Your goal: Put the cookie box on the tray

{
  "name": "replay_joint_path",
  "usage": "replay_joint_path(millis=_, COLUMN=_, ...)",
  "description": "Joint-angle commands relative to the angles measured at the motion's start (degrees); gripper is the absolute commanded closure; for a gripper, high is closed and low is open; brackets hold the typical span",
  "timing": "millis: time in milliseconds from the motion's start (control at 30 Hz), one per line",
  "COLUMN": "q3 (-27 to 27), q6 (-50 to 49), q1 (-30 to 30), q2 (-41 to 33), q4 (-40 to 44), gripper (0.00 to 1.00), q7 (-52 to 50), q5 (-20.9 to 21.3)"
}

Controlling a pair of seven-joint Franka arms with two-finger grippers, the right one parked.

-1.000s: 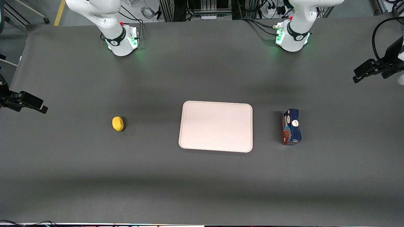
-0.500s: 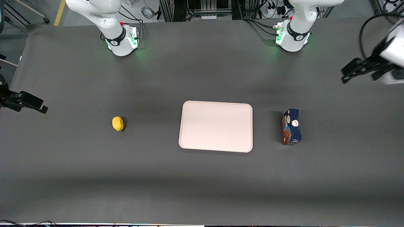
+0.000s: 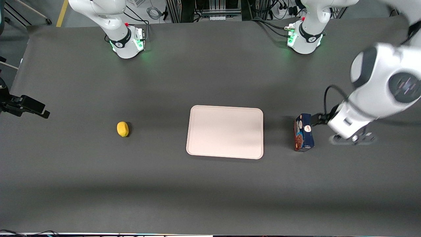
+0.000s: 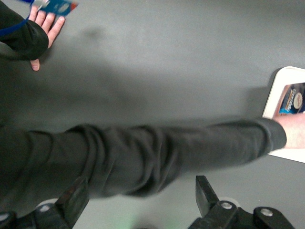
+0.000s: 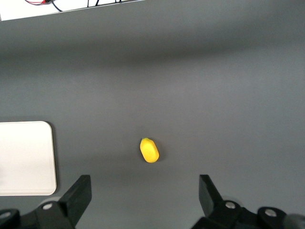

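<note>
The dark blue cookie box point(image 3: 304, 132) lies on the grey table beside the pale pink tray point(image 3: 225, 131), toward the working arm's end. My left gripper point(image 3: 353, 139) hangs low over the table close beside the box, farther toward that end, and does not touch it. In the left wrist view the gripper point(image 4: 140, 198) is open, its fingers point(image 4: 205, 191) wide apart and holding nothing. That view also shows a dark-sleeved human arm point(image 4: 143, 152) reaching to a tray point(image 4: 279, 86) with a cookie box point(image 4: 293, 99) at the hand.
A small yellow lemon-like object point(image 3: 122, 128) lies on the table toward the parked arm's end. The two arm bases point(image 3: 304, 38) stand at the table edge farthest from the front camera. A second hand point(image 4: 45, 24) shows in the left wrist view.
The left arm has swung in from the table's end and come down beside the cookie box. Box, tray and yellow object have not moved.
</note>
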Motion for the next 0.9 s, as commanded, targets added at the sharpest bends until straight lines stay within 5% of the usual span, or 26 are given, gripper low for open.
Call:
replay_joint_path(millis=0, q3=0.4, q6=0.6, q1=0.4, q2=5.4, q4=2.5, gripper=0.0, q7=5.7, q5=0.2)
replay_joint_path(millis=300, q3=0.5, q6=7.8, q1=0.6, q2=11.9, q4=-0.6, gripper=0.0, q7=7.0, q5=0.5)
replay_joint_path(millis=767, q3=0.5, q6=19.7, q1=0.4, q2=11.3, q4=-13.1, gripper=0.0, q7=7.0, q5=1.3)
replay_joint_path(millis=800, q3=0.6, q6=20.2, q1=0.4, q2=11.2, q4=-13.5, gripper=0.03, q7=7.0, q5=1.3)
replay_joint_path(millis=867, q3=0.5, q6=20.2, q1=0.5, q2=11.1, q4=-13.6, gripper=0.34, q7=6.9, q5=1.3)
